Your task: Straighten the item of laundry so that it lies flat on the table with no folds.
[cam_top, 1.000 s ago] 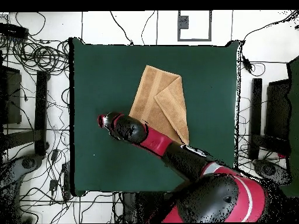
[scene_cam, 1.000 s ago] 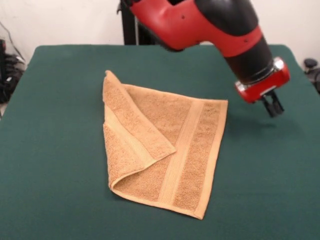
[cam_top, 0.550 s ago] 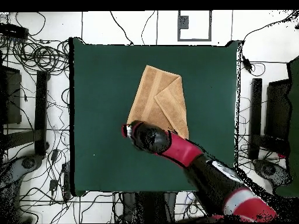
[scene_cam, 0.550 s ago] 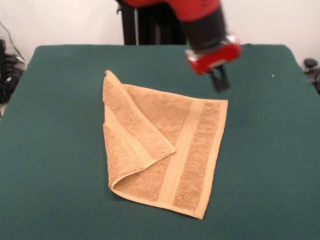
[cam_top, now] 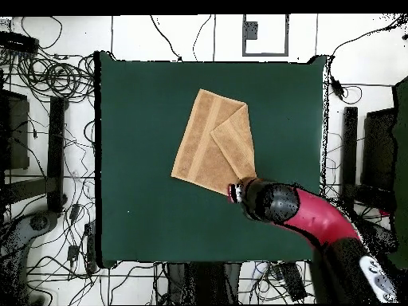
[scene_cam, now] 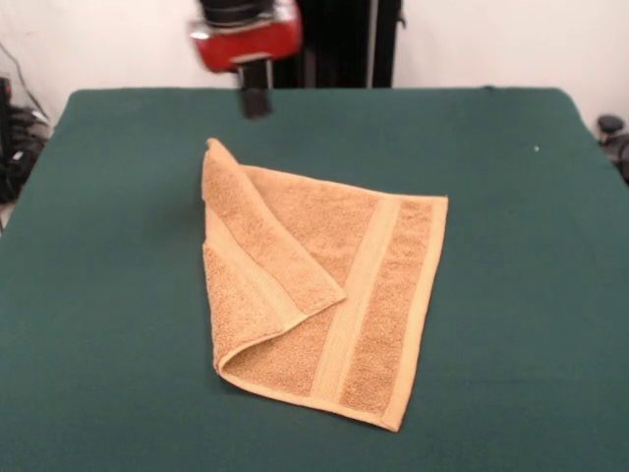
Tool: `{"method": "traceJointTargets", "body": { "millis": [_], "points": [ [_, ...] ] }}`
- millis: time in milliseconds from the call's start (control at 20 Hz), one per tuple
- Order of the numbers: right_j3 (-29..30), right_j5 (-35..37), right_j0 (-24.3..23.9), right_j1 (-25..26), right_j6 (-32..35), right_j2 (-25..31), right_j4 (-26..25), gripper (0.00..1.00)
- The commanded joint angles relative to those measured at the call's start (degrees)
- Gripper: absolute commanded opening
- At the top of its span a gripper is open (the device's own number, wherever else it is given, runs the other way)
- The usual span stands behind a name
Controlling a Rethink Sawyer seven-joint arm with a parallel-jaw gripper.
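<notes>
Towel (scene_cam: 324,295) folded, one corner flap doubled over; claw (scene_cam: 255,101) state unclear.

Golden-tan towel (scene_cam: 324,295) on green table (scene_cam: 531,295), near centre, one corner folded over onto itself, paler band showing.

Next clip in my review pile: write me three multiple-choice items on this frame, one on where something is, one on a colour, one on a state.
1. In the front view, where is the gripper relative to the towel?
A. Over its near edge
B. Beyond its far corner
C. On its middle

2. What colour is the table surface?
A. Dark green
B. White
C. Blue

3. How does the towel lie?
A. Fully flat
B. Rolled into a tube
C. With one side folded over

Answers: 1 B, the gripper hangs past the raised far corner. 2 A, green cloth surrounds the towel. 3 C, a triangular flap lies doubled over the rest.
</notes>
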Motion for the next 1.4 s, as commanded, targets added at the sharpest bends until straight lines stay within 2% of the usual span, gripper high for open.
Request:
{"method": "traceJointTargets", "body": {
  "millis": [50,250,500,700,850,1000,1150,1400],
  "points": [
    [-7.88,4.99,-2.07,1.73,-5.14,-0.74,-5.20,0.00],
    [-14.92,7.15,-7.81,5.97,-11.81,2.32,-11.51,0.00],
    [-19.89,7.67,-14.69,10.25,-18.27,8.17,-17.54,0.00],
    [-23.80,12.88,-18.62,11.00,-22.40,12.23,-18.96,0.00],
    [-25.34,16.44,-19.22,8.86,-23.75,12.58,-21.03,0.00],
    [-26.16,16.39,-19.44,6.67,-23.25,12.87,-22.88,0.00],
    [-26.94,16.56,-20.01,6.55,-22.79,14.01,-23.03,0.00],
    [-30.70,24.43,-17.29,8.45,-23.04,12.53,-24.57,0.00]
  ]
}}
